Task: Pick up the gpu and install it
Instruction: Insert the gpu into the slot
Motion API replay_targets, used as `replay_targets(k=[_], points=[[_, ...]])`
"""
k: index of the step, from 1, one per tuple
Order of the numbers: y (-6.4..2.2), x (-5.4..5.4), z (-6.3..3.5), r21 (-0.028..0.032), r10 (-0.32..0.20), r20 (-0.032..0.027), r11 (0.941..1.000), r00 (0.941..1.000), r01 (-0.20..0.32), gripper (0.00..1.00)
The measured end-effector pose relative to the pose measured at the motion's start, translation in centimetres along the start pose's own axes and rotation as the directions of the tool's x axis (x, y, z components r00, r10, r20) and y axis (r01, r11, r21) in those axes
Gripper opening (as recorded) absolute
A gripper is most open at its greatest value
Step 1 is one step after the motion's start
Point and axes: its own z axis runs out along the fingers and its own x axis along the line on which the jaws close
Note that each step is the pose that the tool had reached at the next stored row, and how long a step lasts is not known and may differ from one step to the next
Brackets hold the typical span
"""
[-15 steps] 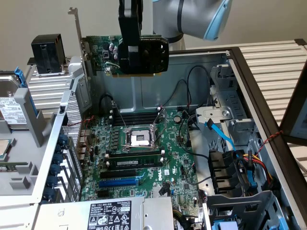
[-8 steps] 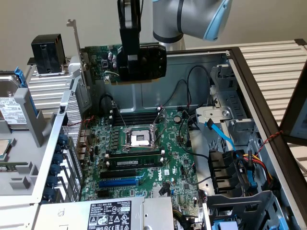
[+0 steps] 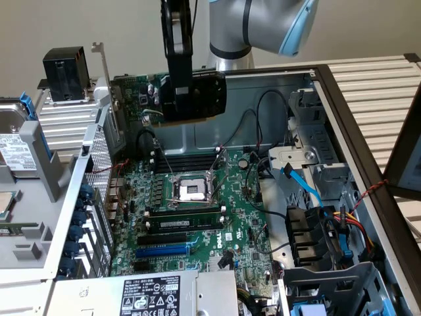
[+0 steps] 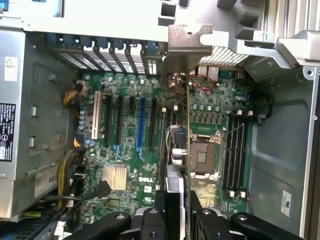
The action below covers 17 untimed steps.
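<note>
The gpu [image 3: 209,92] hung in the tool [image 3: 176,108], clamped between its fingers, above the far end of the motherboard [image 3: 243,217] and apart from it. The motherboard lay flat in the open case [image 3: 352,131]. At its middle sat the CPU socket [image 3: 194,191] — memory slots [image 3: 187,161] behind it, expansion slots [image 3: 164,240] in front. The power supply [image 3: 151,296] lay nearest the camera, with the drive cage [image 3: 329,283] at the exterior view's right. A hard drive [image 3: 16,148] rested outside the case, at the exterior view's left.

Bright even light, perhaps overhead.
</note>
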Motion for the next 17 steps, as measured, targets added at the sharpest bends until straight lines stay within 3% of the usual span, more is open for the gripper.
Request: replay_targets(k=[2,5,9,17], points=[[0.07,0.0,0.32,0.0003,0.013,-0.0016,0.9999,0.9999,-0.013,0.28],[0.11,0.0,0.61,0.0008,0.017,-0.0107,0.9999,0.9998,-0.017,0.28],[0.38,0.0,0.83,0.0013,0.017,-0.0147,0.9999,0.9998,-0.017,0.28],[1.11,0.3,1.42,0.0036,0.018,-0.0387,0.9998,0.9991,-0.018,0.28]])
